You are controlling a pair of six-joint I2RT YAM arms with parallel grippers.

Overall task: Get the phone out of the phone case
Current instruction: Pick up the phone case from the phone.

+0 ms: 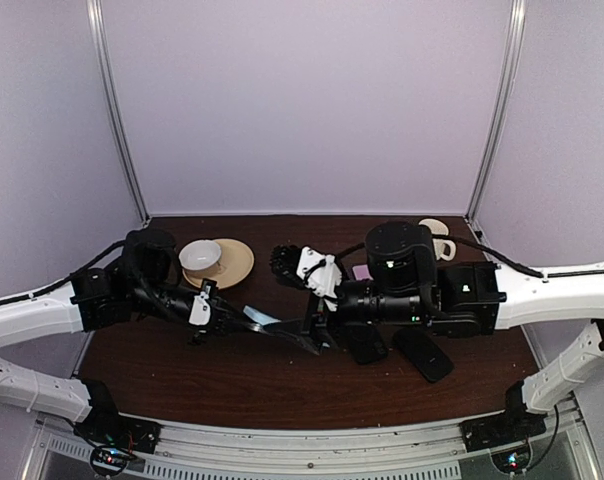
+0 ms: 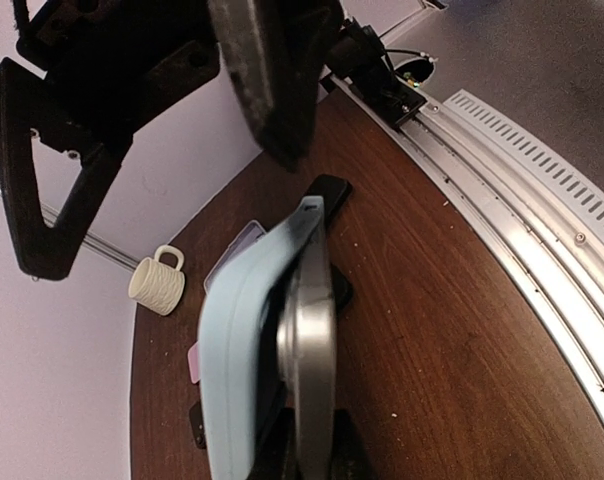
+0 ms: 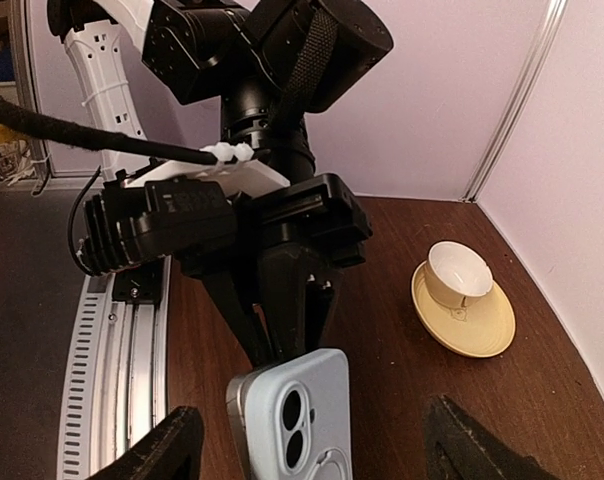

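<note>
The phone (image 2: 314,370) has a silver edge and sits partly inside a light blue phone case (image 2: 240,350), which gapes away from it along one side. My left gripper (image 2: 307,445) is shut on the phone's end and holds it above the table. In the right wrist view the case (image 3: 302,420) shows its camera cut-outs, and the phone's silver rim (image 3: 236,400) peeks out at the left. My right gripper (image 3: 307,445) is open, with one finger on each side of the cased phone and neither touching it. From above, both grippers (image 1: 217,318) (image 1: 317,335) meet at the phone (image 1: 260,320).
A white cup on a yellow saucer (image 1: 217,262) stands at the back left, and a ribbed white mug (image 1: 437,238) at the back right. Flat black items (image 1: 422,355) and a pink one (image 1: 362,271) lie under the right arm. A metal rail (image 2: 522,190) runs along the near table edge.
</note>
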